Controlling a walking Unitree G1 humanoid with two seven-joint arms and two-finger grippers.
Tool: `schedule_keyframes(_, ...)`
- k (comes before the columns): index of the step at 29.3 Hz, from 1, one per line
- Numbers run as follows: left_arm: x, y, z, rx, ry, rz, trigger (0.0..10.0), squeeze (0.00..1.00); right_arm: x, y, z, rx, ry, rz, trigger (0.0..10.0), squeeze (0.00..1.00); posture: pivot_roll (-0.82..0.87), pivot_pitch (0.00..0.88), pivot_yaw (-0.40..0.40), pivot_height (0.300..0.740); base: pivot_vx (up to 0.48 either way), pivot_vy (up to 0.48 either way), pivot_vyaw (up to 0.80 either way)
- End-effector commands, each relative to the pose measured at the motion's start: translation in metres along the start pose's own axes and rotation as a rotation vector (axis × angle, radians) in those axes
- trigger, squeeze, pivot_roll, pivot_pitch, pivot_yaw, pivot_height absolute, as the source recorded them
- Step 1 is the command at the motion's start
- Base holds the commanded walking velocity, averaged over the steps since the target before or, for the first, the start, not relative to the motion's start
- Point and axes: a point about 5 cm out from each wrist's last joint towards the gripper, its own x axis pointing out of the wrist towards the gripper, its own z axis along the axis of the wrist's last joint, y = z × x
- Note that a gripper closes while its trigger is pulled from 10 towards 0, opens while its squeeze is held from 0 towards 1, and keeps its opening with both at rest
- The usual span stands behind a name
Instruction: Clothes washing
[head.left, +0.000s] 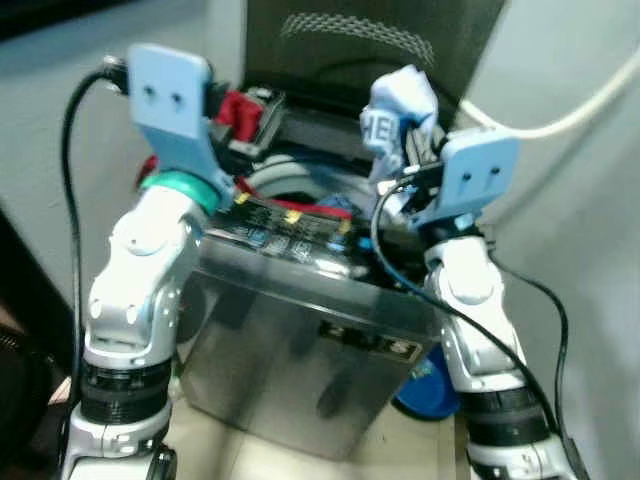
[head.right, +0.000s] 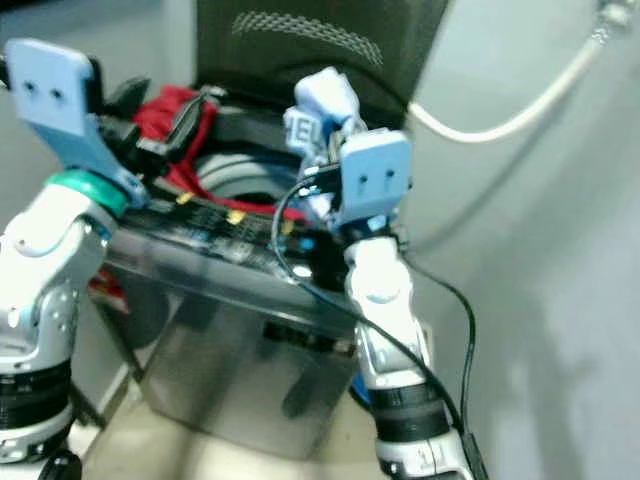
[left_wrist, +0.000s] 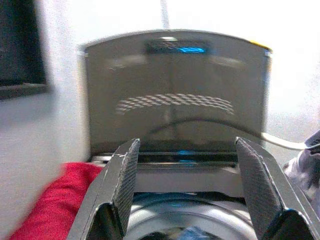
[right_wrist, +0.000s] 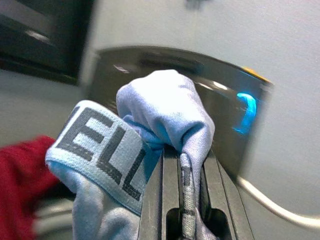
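The 2 silver arms are rising nearest the camera, in front of the top-loading washing machine (head.left: 300, 320) with its lid (left_wrist: 175, 95) standing open. The right gripper (right_wrist: 182, 165) is clenching a pale blue garment (right_wrist: 150, 135) with a lettered waistband, holding it above the drum opening (head.left: 300, 185). The left gripper (left_wrist: 187, 187) is hovering with fingers spread and empty; a red cloth (left_wrist: 50, 200) is lying just beside it on the rim. The garment is looking light, soft and limp, likely to drape and snag, so bunched fabric near the waistband is seeming the surest hold.
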Motion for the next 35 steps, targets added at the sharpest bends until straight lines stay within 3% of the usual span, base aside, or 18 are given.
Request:
schedule_keyframes(1,-0.0001,-0.0048,0.0016,0.008,-0.015,-0.016,10.0,0.00,0.0010,-0.0023,0.0018,0.002,-0.008,-0.011,10.0,0.00,0.11,0.000,-0.006,0.740,0.480,0.000,0.00)
schedule_keyframes(20,-0.0002,-0.0092,0.0018,-0.001,-0.012,-0.025,10.0,0.00,-0.0004,-0.0012,-0.0008,-0.004,0.006,-0.005,10.0,0.00,0.12,0.006,-0.003,0.740,0.460,0.000,0.00)
schedule_keyframes(35,0.0000,-0.0144,-0.0006,-0.010,0.002,-0.052,10.0,0.00,-0.0006,-0.0057,-0.0009,-0.017,0.005,-0.017,10.0,0.00,0.11,0.002,-0.001,0.740,0.000,0.000,0.00)
